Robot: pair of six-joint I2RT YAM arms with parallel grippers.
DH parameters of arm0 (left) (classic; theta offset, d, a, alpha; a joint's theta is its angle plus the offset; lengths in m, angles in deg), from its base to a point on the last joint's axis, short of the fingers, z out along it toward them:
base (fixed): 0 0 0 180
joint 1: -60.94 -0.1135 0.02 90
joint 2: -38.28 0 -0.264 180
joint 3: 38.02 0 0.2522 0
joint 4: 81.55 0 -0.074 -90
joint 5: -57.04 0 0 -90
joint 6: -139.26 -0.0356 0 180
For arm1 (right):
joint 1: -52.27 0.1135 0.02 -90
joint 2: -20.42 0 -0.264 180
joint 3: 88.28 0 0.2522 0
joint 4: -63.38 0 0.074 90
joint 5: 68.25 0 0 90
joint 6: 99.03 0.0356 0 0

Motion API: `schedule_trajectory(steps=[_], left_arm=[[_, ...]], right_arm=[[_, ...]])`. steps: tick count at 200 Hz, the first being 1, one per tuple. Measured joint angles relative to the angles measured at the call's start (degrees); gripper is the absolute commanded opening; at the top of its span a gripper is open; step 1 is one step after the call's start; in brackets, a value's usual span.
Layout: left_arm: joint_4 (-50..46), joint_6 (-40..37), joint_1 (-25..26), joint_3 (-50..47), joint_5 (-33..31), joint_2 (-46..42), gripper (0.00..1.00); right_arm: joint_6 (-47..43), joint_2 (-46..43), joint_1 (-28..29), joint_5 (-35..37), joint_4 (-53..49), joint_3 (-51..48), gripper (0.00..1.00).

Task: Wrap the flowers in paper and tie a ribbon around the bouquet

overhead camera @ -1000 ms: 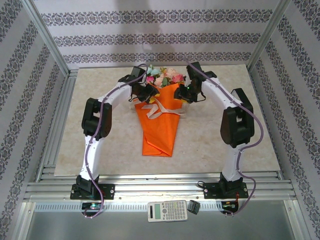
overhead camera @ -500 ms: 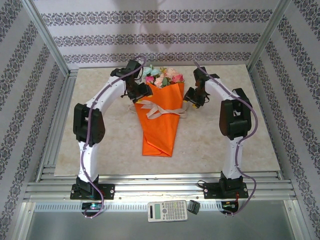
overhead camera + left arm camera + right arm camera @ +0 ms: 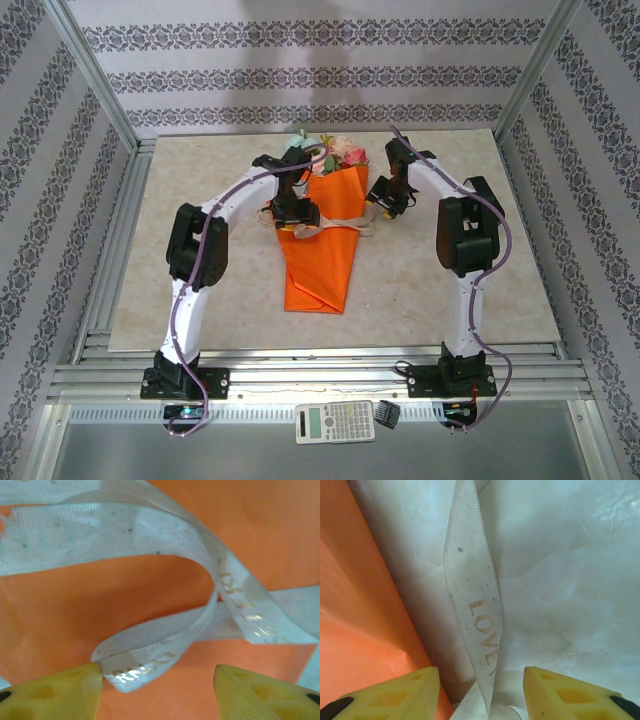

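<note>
Bouquet (image 3: pixel 318 250) lies in the middle of the desk (image 3: pixel 480 280) in the overhead view. It is a cone of orange paper (image 3: pixel 312 285) with its narrow end toward the arm bases. The flowers (image 3: pixel 335 152) show at its wide far end. The ribbon (image 3: pixel 350 229) crosses the bouquet about halfway along. The left tool (image 3: pixel 296 218) hovers over the bouquet's left edge, right at the ribbon. The right tool (image 3: pixel 380 203) sits just off the bouquet's right edge, near its wide end.

Seen from the left wrist, the two yellow fingers (image 3: pixel 50 695) of the left tool stand wide apart above the bouquet's paper. A loop of ribbon curls between them. Its folded end, with gold lettering, touches the tip of the finger on the left side of the picture.

Seen from the right wrist, the right tool's yellow fingers (image 3: pixel 575 695) are also spread apart and clamp nothing. A strand of ribbon printed with "LOVE" in gold runs along the pale desk and passes between them. The bouquet's orange edge lies just beside it, on the left of the picture.
</note>
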Motion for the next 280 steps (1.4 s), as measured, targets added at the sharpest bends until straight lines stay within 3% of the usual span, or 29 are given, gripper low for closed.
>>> schedule_trajectory(steps=[31, 54, 66, 89, 94, 134, 164, 183, 200, 232, 280], left_arm=[[0.1, -0.9, 0.0, 0.0, -1.7, 0.6, 0.58], [0.2, -1.1, 0.2, 0.0, -1.7, 0.8, 0.47], [0.4, -1.0, 0.4, -0.1, -1.6, 0.9, 0.35], [0.9, -0.8, 0.4, -0.7, -1.9, 0.9, 0.0], [1.1, -0.7, 0.4, -0.9, -2.1, 0.9, 0.0], [2.4, 0.0, 0.3, -3.5, -4.3, -0.4, 0.0], [3.5, 3.6, -1.1, -10.2, -4.6, -9.2, 0.0], [3.8, 6.8, -5.5, -14.9, -4.4, -17.4, 0.0], [4.3, 9.8, -12.3, -18.6, -4.5, -23.9, 0.0], [5.0, 14.1, -23.3, -24.0, -4.2, -28.6, 0.0], [6.1, 18.2, -27.5, -29.3, -1.5, -26.6, 0.0]], right_arm=[[1.6, 1.7, 0.2, -0.3, 0.9, 0.0, 0.43], [2.9, 3.1, 0.4, 0.0, 0.6, 0.0, 0.36], [3.5, 3.1, 0.5, 0.1, 1.0, 0.1, 0.29], [4.8, 3.2, 0.8, 1.2, 0.8, 0.0, 0.05], [5.2, 3.1, 0.8, 1.6, 0.7, -0.2, 0.0], [5.4, 1.7, 1.1, 4.0, 2.1, -1.7, 0.0], [4.4, -3.1, 0.8, 7.9, 2.2, -4.3, 0.0], [3.7, -8.0, -0.7, 9.7, 2.3, -6.2, 0.0], [2.4, -12.2, -3.1, 11.1, 2.2, -7.4, 0.0], [-0.2, -15.0, -7.2, 12.8, 1.6, -6.6, 0.0], [-2.2, -14.5, -8.5, 13.9, -0.3, -5.6, 0.0]])
